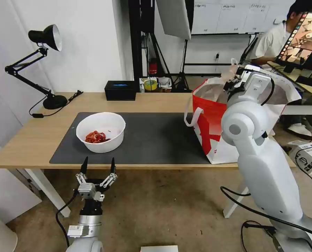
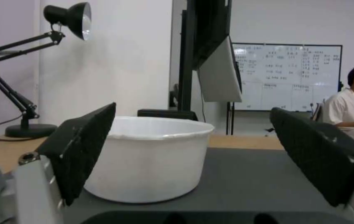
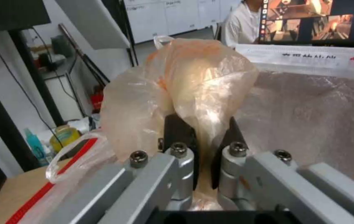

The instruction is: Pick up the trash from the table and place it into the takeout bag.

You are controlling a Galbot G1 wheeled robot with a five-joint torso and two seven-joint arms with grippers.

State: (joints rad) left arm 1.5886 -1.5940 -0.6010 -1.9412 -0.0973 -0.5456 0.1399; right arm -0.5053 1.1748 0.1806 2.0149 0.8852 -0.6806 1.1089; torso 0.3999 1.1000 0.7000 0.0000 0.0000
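Note:
A white round bowl (image 1: 100, 132) with red scraps sits on the dark mat (image 1: 156, 136) of the table (image 1: 33, 136). My left gripper (image 1: 97, 163) hangs open just off the table's front edge, level with the bowl (image 2: 152, 158), which stands beyond its two black fingers (image 2: 85, 146). The red-and-white takeout bag (image 1: 212, 129) stands at the mat's right end. Above its mouth, my right gripper (image 1: 235, 76) is shut on a clear plastic bag (image 3: 185, 87) with a yellowish lump. The silver foil lining (image 3: 309, 118) shows behind it.
A black desk lamp (image 1: 44, 63) stands at the table's back left. A black rectangular box (image 1: 120, 90) sits at the back edge. A light stand and shelves rise behind the table. A person sits at a desk with a monitor (image 1: 303, 38) at the far right.

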